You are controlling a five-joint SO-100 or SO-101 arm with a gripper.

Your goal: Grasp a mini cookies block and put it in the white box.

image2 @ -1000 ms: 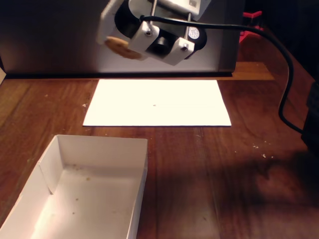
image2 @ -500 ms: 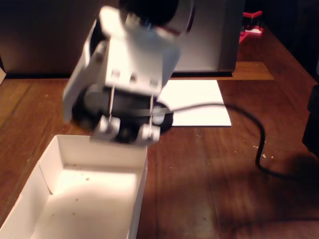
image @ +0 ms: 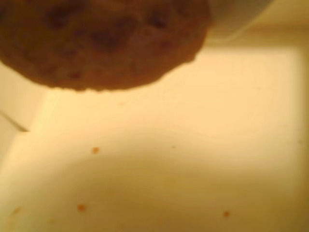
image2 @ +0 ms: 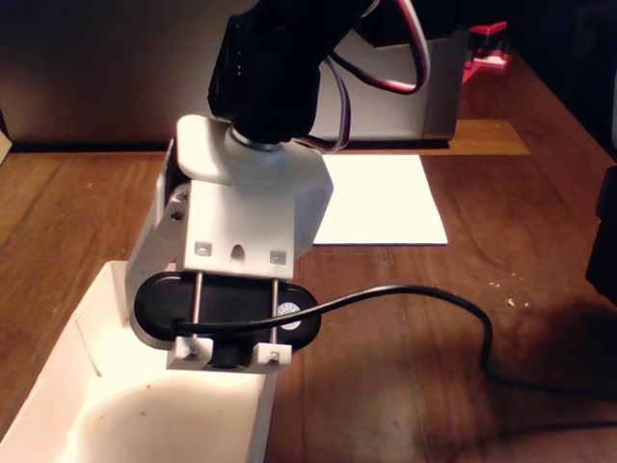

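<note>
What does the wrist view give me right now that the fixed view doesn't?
Only the wrist view shows the mini cookies block, close at the top of the frame, with crumbs on the floor below it. Only the fixed view shows the arm bent over the box, the white paper sheet, the black cable and the wooden table. Both show the white box.

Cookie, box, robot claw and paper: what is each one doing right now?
Cookie: in the air over the inside of the box, not lying on its floor.
Box: open on top, only a few crumbs inside.
Claw: lowered over the box; fingertips hidden.
Paper: flat on the table, partly hidden by the arm.
</note>
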